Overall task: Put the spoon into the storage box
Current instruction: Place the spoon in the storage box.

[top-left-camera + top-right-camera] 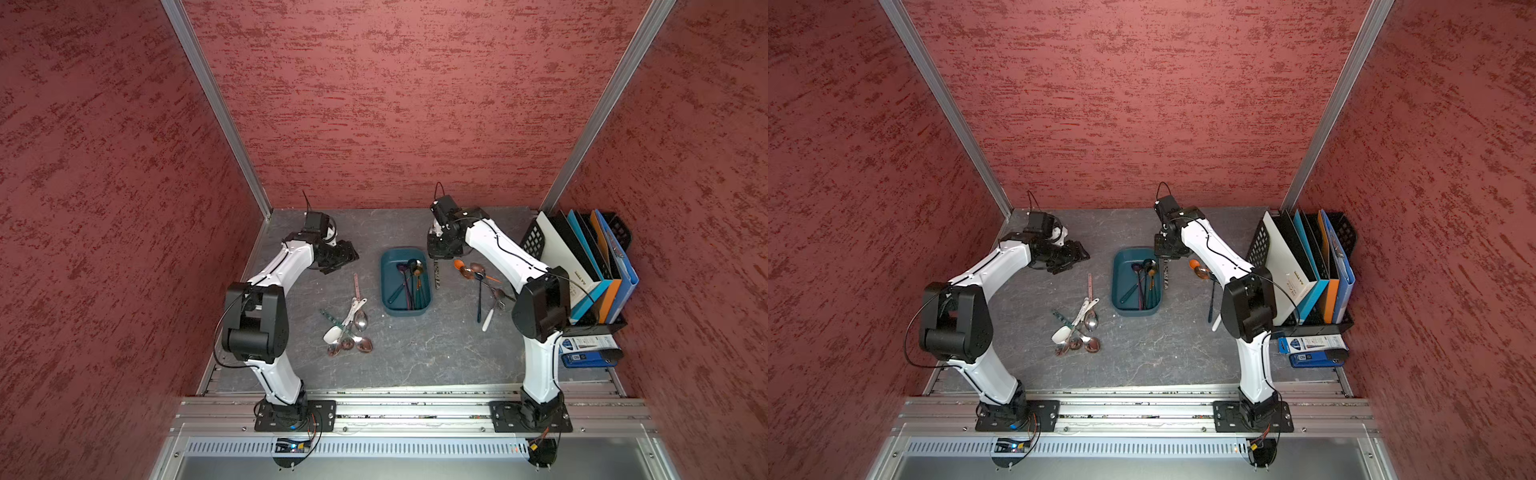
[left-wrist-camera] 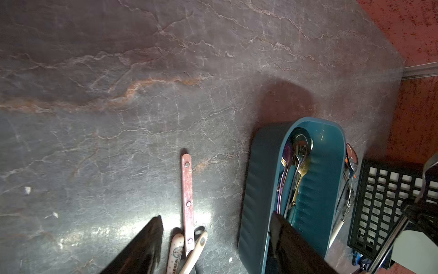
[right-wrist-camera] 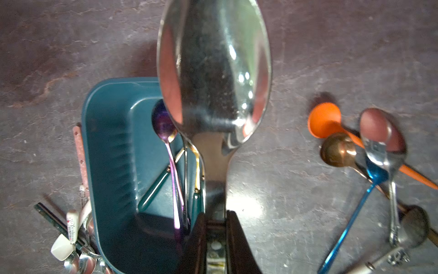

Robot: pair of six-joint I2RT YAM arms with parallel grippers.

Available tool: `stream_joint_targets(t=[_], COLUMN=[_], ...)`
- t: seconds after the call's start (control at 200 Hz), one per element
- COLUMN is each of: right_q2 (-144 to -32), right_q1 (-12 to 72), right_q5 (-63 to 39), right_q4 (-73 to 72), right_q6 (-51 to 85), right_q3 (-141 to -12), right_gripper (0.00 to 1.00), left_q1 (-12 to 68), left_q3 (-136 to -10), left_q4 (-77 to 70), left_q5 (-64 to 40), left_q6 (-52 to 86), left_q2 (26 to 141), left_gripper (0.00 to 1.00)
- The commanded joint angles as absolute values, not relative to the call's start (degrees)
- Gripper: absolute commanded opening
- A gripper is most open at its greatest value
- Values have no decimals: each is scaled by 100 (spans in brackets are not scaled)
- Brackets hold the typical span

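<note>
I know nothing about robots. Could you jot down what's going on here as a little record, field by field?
Job: spoons go into the storage box
Right tool: shut on a large silver spoon, gripped by its handle
Held spoon's place: in the air beside the box's rim, not inside yet
Left tool: open, empty, above the table
In the box: several spoons
On the table: left spoon pile and right spoon pile, either side of the box
Right edge: black file rack with folders
</note>
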State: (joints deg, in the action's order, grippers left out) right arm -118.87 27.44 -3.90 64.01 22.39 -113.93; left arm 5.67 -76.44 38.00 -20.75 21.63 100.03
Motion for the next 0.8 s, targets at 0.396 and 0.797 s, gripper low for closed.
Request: stream_joint_targets(t=[0.396, 0.797], right_q2=[-12901, -13378], right_q1=[3198, 3199], right_q5=[-677, -689], right_q4=[6707, 6628], right_q6=[2065, 2180], right_q3=[-11908, -11944], right_gripper=[4, 4], left_q1=[485, 490], left_q3=[-7532, -7560], left_q4=[3762, 3841], left_q5=[-2074, -2092], left_q6=[2046, 1934], left_q2=[9844, 9848], left_gripper=[75, 75])
